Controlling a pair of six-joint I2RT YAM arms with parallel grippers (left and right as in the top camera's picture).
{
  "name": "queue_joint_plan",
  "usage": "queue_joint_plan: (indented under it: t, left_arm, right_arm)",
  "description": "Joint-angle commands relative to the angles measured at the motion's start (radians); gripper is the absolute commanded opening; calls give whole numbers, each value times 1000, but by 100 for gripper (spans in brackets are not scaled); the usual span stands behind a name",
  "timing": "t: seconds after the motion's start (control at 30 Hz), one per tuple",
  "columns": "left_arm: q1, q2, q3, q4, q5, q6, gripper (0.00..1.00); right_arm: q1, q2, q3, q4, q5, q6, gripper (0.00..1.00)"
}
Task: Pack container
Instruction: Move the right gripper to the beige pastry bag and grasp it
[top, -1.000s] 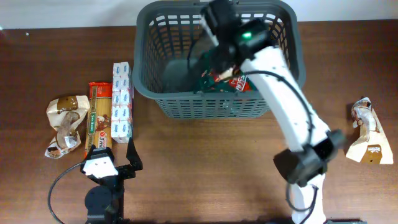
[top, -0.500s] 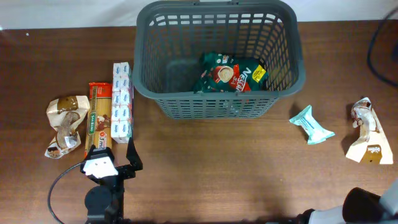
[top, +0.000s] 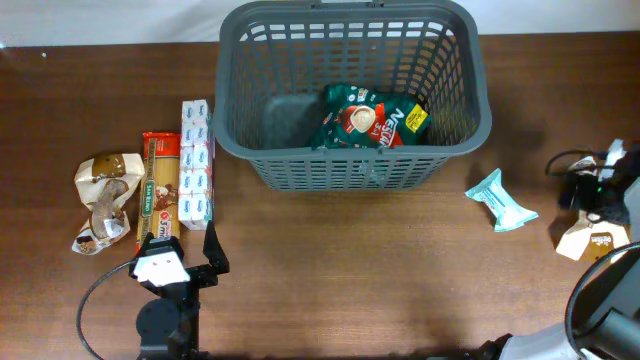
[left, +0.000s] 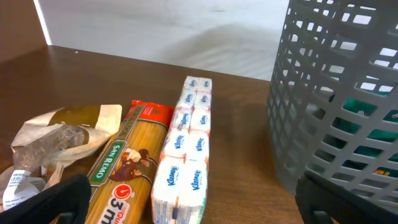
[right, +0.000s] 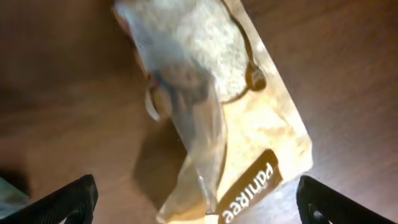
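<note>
Pouch (top: 366, 121) in basket (top: 340, 172), tissues (top: 196, 165) to left

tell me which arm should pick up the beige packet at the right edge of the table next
Right. Its end effector hangs open directly over the beige packet. The left end effector, also open, sits across the table by the spaghetti and tissues, on the container's other side.

Basket (top: 340, 172) at 12 o'clock, holding a green packet (top: 365, 120); spaghetti (top: 160, 190), tissues (top: 196, 165) and beige bag (top: 105, 200) at 9 o'clock; teal packet (top: 500, 200) at 3 o'clock.
</note>
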Motion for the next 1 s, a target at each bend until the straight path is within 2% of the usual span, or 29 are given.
queue_joint_plan:
  t: [0.0, 0.07, 0.33, 0.37, 0.4, 0.43, 0.47, 0.5, 0.6, 0.7, 0.77, 0.9, 0.97]
  left_arm:
    - [-4, -5, -5, 1, -11, -8, 99]
    - [-4, -5, -5, 1, -11, -8, 99]
    - [-4, -5, -5, 1, -11, -8, 99]
    - [-4, -5, -5, 1, -11, -8, 99]
    - [-4, -5, -5, 1, -11, -8, 99]
    - [-4, -5, -5, 1, -11, -8, 99]
    - [-4, -5, -5, 1, -11, -8, 99]
    - [-4, -5, -5, 1, -11, -9, 99]
    - [-4, -5, -5, 1, -11, -8, 99]
    - [-4, -5, -5, 1, -11, -8, 99]
    - [-4, -5, -5, 1, -11, -8, 99]
    - [-4, -5, -5, 1, -11, -8, 99]
    - [-4, -5, -5, 1, -11, -8, 99]
  right_arm:
    - [4, 22, -27, 42, 91, -28, 100]
    - [5, 53, -27, 56, 91, -27, 98]
    - [4, 207, -27, 105, 95, -12, 83]
    - [4, 217, -27, 116, 103, 9, 74]
    - [5, 225, -27, 124, 103, 20, 55]
    - [5, 229, -26, 131, 103, 28, 30]
    - [5, 230, -26, 135, 102, 30, 19]
    - [5, 232, -26, 141, 102, 37, 4]
    - [5, 226, -3, 137, 84, 143, 4]
    - [5, 182, 77, 98, -13, 218, 4]
    - [5, 133, 182, 45, -106, 259, 4]
    - [14, 28, 496, -113, -356, 278, 4]
    - [40, -6, 652, -187, -420, 276, 4]
